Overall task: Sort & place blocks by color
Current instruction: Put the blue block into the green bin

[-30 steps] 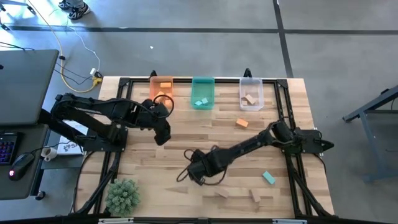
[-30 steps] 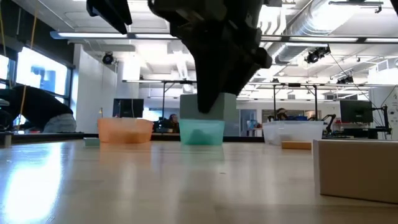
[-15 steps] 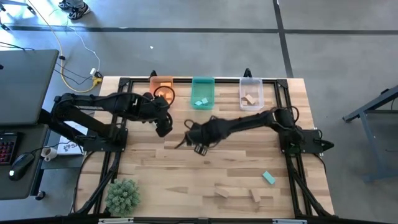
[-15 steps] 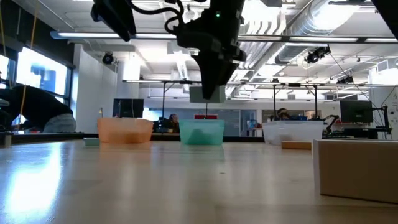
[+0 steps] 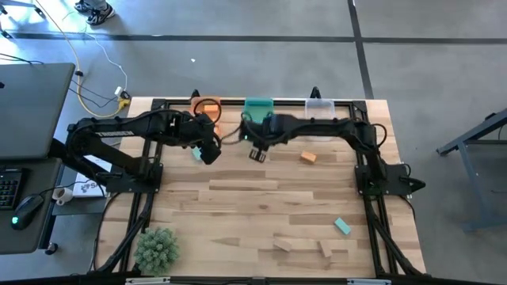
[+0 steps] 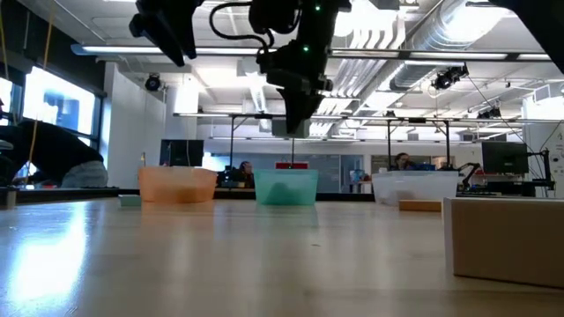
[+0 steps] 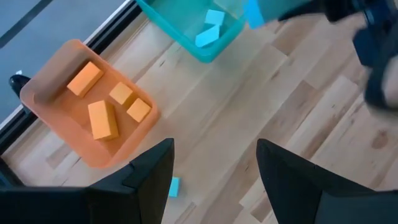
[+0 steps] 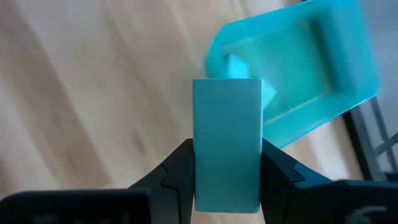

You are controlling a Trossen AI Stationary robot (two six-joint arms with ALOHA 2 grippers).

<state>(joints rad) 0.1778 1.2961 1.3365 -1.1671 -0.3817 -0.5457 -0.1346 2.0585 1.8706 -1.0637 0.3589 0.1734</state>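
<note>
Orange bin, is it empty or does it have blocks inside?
Not empty: the orange bin holds four orange blocks, seen from the left wrist.

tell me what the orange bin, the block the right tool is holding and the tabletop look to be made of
Orange bin: probably thin plastic, translucent and smooth; the floor shows dimly through its walls.
Teal block in the right tool: even matte teal coat with sharp edges, likely painted wood, though no grain shows.
Tabletop: pale wood strips joined side by side, with visible grain and seams.

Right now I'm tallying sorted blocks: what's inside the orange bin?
The orange bin holds four orange blocks, seen from the left wrist. From overhead, the left arm covers most of it.
</note>
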